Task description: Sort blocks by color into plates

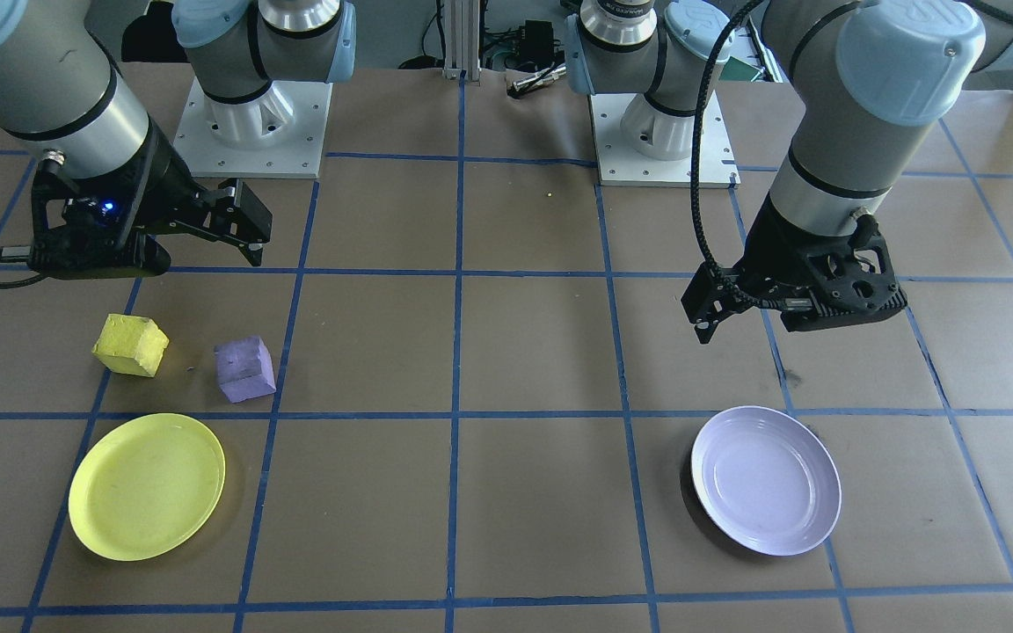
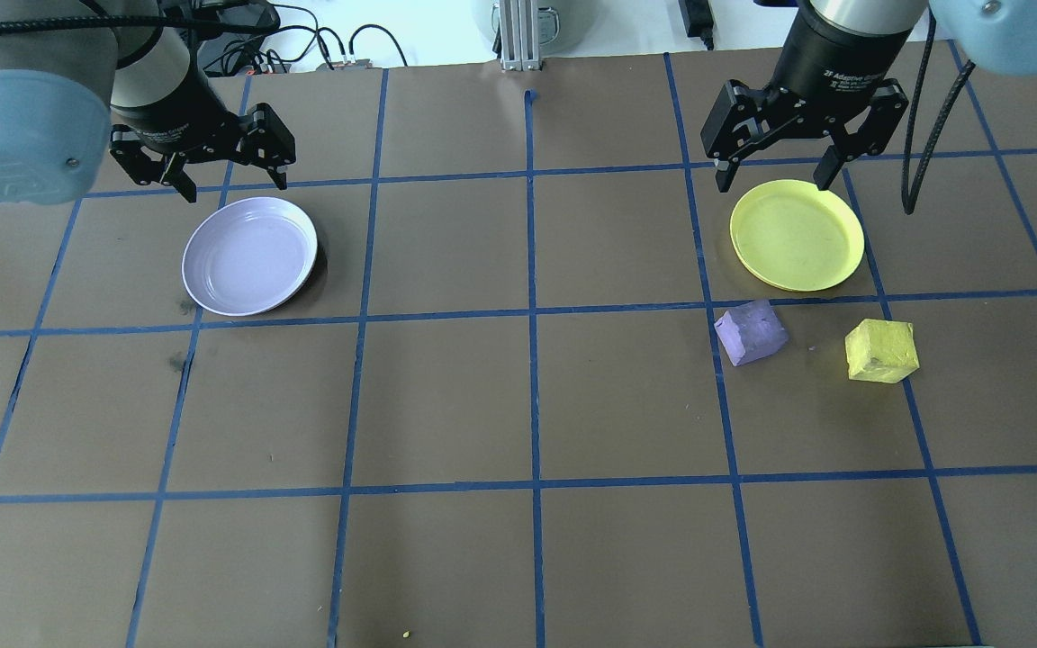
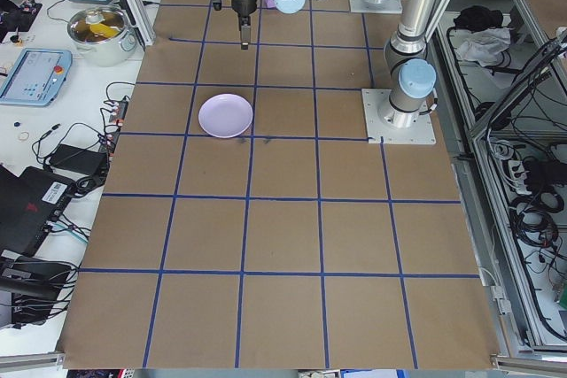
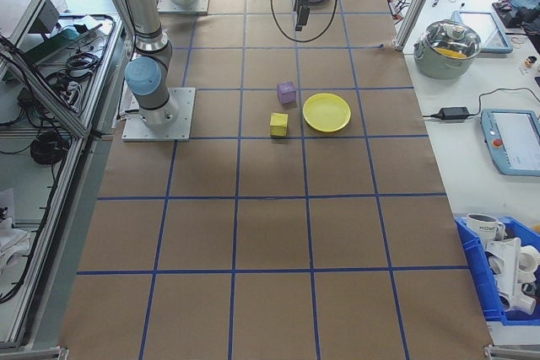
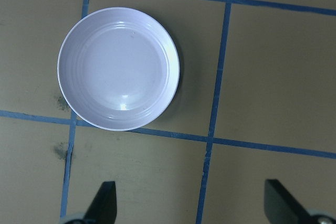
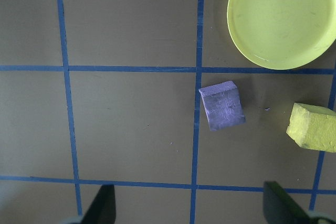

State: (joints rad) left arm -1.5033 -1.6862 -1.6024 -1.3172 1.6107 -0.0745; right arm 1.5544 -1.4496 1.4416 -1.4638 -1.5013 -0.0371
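The yellow block (image 2: 881, 351) and the light purple block (image 2: 751, 332) lie side by side on the table, just on the robot's side of the yellow plate (image 2: 797, 235). My right gripper (image 2: 772, 183) hangs open and empty high above the table on the robot's side of that plate. The right wrist view has the purple block (image 6: 222, 106), the yellow block (image 6: 313, 127) and the yellow plate (image 6: 283, 17) ahead of the open fingers. On the other side lies the bare lavender plate (image 2: 249, 256). My left gripper (image 2: 234, 184) hovers open and empty on the robot's side of it.
Brown paper with a blue tape grid (image 2: 532, 310) covers the table. The two arm bases (image 1: 251, 123) stand on white mounts at the robot's edge. Pots, tablets and cables (image 3: 97, 28) lie on a bench across the table from the robot.
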